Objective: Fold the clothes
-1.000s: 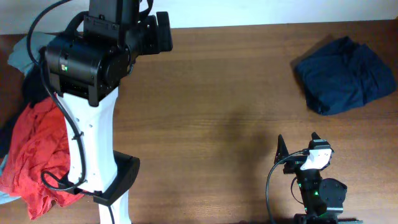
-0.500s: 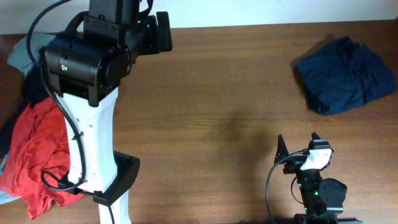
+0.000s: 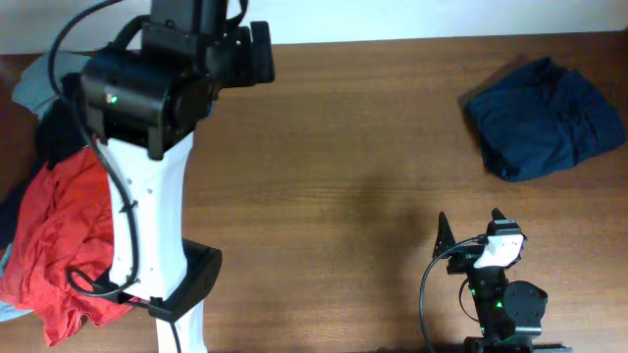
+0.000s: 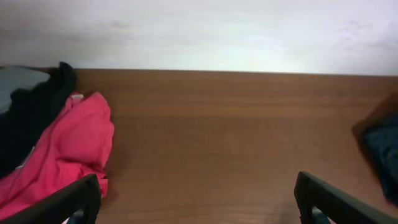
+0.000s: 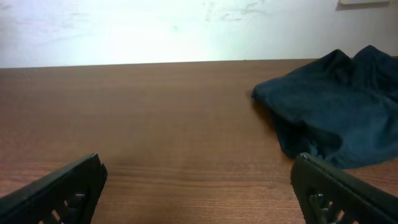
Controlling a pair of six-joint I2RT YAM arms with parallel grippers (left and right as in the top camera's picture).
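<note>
The dark navy garment (image 3: 545, 118) lies bunched and folded at the table's far right; it also shows at the right of the right wrist view (image 5: 339, 115) and at the right edge of the left wrist view (image 4: 384, 149). My right gripper (image 3: 472, 231) sits open and empty near the front edge, short of the garment; its fingers (image 5: 199, 190) frame bare wood. My left gripper (image 4: 196, 199) is open and empty, held high over the table's left side; in the overhead view the arm body hides its fingers.
A red shirt (image 3: 54, 245) lies heaped at the table's left edge, with a black garment (image 3: 54, 137) and a pale grey-green cloth (image 3: 34, 83) behind it. The red shirt (image 4: 62, 149) and black garment (image 4: 31, 112) show in the left wrist view. A wall runs behind the table.
The left arm has shifted slightly up and to the right in the overhead view. The right arm and the garments have not moved.
</note>
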